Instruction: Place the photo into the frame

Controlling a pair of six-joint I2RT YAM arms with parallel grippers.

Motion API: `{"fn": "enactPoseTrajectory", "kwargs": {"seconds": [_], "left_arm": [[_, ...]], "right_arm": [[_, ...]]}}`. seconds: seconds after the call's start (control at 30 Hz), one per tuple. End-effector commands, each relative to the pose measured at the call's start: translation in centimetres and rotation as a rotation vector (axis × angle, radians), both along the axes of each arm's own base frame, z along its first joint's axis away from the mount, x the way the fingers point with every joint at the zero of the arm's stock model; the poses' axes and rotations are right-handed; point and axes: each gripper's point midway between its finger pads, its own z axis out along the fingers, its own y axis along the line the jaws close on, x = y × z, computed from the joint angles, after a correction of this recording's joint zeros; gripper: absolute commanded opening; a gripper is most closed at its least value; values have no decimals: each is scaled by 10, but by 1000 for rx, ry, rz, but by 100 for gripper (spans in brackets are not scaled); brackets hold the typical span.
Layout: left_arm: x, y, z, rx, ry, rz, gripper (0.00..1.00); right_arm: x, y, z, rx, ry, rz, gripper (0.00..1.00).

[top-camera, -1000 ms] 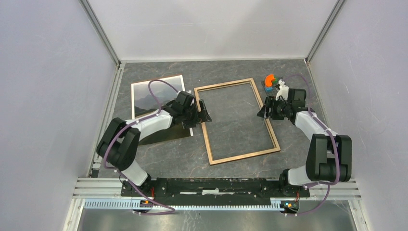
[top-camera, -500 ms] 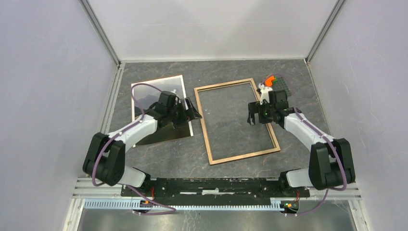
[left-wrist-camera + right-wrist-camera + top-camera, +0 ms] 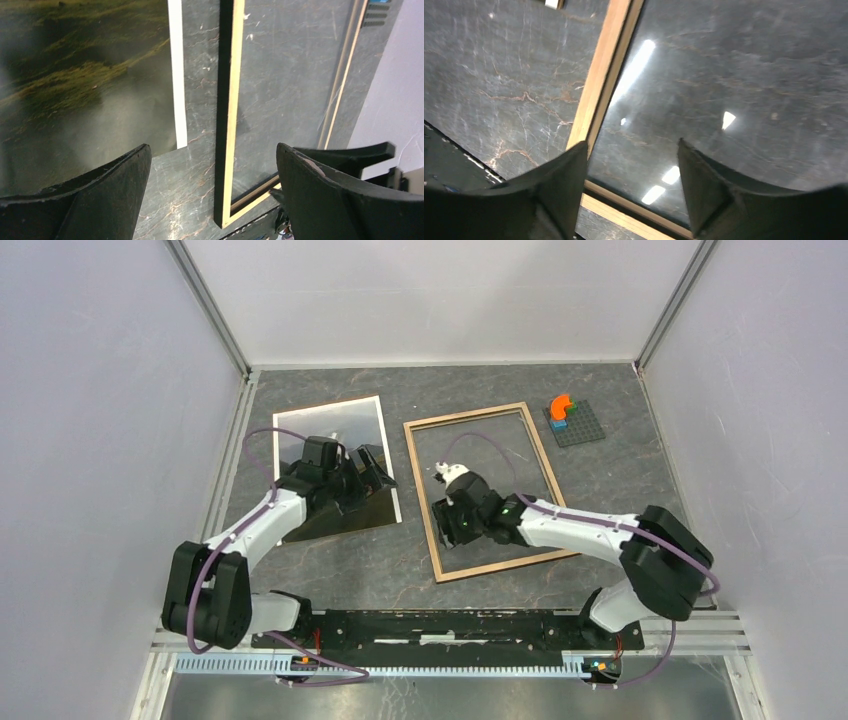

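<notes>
The photo (image 3: pixel 335 435), a glossy mountain print with a white border, lies flat at the left. Its right border (image 3: pixel 176 75) shows in the left wrist view. The frame (image 3: pixel 556 480), light wood with a glass pane, lies to the photo's right, and its black-edged left rim (image 3: pixel 227 100) runs between my left fingers' line of sight. My left gripper (image 3: pixel 378 472) (image 3: pixel 212 165) hovers wide open over the photo's right edge, holding nothing. My right gripper (image 3: pixel 447 533) (image 3: pixel 631 150) is open and empty above the glass, beside the frame's left rim (image 3: pixel 604 75) near its near-left corner.
The photo's landscape is dark brown toward its near edge, below my left arm. A small grey studded plate with an orange piece (image 3: pixel 572 420) sits at the back right. Walls close in the left, right and far sides.
My right arm has swept from the frame's right rim across to its near-left part. My left gripper has drawn back from the frame's left rim to above the photo.
</notes>
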Motion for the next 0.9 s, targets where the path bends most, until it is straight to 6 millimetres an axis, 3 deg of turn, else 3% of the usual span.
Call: {"fn": "enactPoseTrajectory", "kwargs": {"seconds": [0.0, 0.07, 0.27, 0.47, 0.67, 0.87], "left_arm": [[0, -1, -2, -39, 39, 61, 100], [1, -2, -7, -53, 69, 86, 100], [2, -13, -16, -132, 118, 105, 99], [0, -26, -26, -172, 152, 84, 98], [2, -44, -27, -220, 120, 41, 96], [8, -65, -24, -315, 73, -1, 99]], "right_arm": [[9, 31, 15, 14, -72, -135, 50], [1, 40, 7, -2, -61, -123, 45], [-18, 61, -10, -32, -46, -84, 49], [-23, 64, -21, -92, -58, -77, 48], [-23, 62, -19, -97, -77, -94, 33], [-19, 58, -1, -41, -115, -138, 20]]}}
